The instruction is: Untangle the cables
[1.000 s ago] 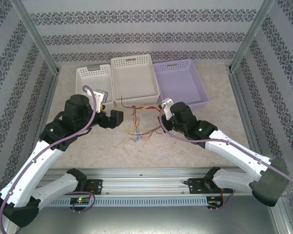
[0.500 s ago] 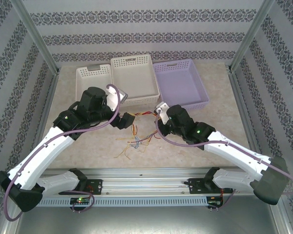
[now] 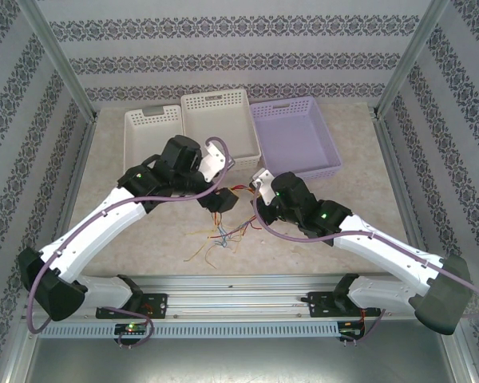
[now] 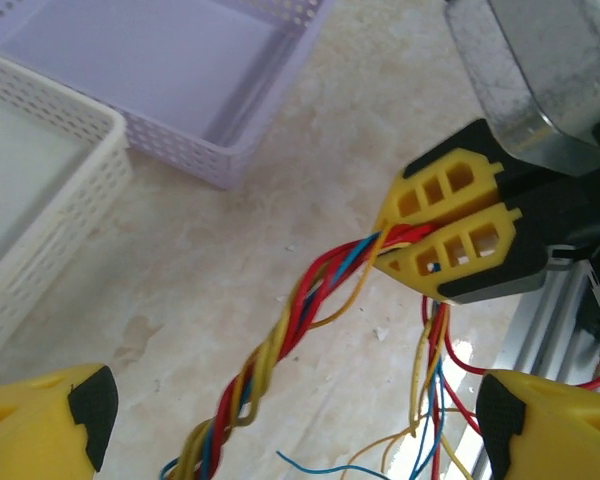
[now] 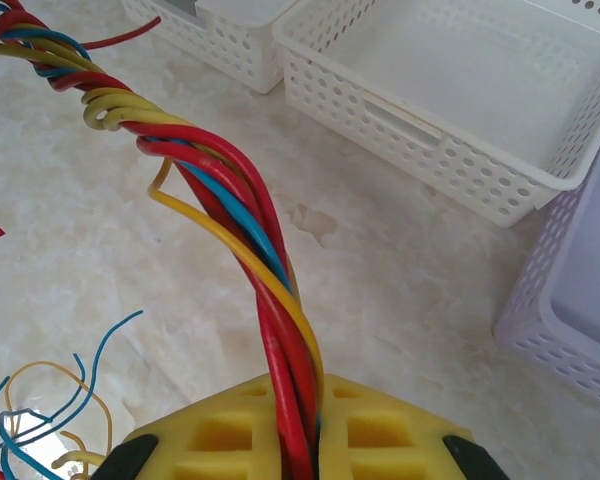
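The cables are thin red, yellow and blue wires twisted into one rope. My right gripper is shut on one end of that rope, the wires pinched between its yellow pads. In the left wrist view the rope runs from the right gripper down between my left gripper's wide-apart fingers, touching neither. From above, the left gripper sits just left of the right gripper. Loose wire ends fan out on the table below them.
Three baskets stand in a row at the back: a small white one, a larger white one and a lilac one. The metal rail runs along the near edge.
My left arm has swung right and forward, bringing its gripper over the wire bundle beside the right gripper. The right gripper has shifted slightly left, still holding the wires.
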`<state>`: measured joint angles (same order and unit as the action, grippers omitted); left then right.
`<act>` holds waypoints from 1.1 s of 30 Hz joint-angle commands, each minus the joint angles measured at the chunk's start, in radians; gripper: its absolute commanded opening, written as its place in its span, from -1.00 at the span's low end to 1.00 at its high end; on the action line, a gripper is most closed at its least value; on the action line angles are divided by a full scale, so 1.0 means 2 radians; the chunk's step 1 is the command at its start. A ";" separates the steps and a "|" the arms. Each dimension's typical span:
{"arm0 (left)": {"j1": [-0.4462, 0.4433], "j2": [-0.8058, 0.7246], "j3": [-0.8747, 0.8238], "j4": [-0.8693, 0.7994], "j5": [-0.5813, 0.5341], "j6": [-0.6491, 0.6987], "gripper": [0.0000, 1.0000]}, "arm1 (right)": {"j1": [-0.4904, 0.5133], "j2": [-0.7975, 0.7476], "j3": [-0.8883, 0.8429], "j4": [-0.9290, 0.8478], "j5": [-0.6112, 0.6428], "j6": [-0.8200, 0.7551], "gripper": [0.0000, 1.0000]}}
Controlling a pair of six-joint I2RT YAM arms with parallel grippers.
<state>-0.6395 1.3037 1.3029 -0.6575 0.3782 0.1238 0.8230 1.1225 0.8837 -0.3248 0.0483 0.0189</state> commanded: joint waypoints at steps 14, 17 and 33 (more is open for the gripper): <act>-0.022 0.048 0.003 -0.003 0.008 0.024 0.39 | 0.006 -0.025 0.024 -0.003 -0.024 -0.004 -1.00; -0.022 0.041 -0.001 -0.001 -0.008 0.025 0.24 | 0.007 -0.022 0.024 -0.004 -0.026 -0.004 -1.00; -0.022 0.031 -0.016 0.005 -0.018 0.026 -0.41 | 0.009 -0.021 0.035 -0.014 -0.030 -0.003 -1.00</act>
<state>-0.6685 1.3811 1.2842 -0.6575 0.3473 0.1581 0.8295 1.0931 0.9108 -0.3634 0.0082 0.0185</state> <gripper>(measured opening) 0.307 0.104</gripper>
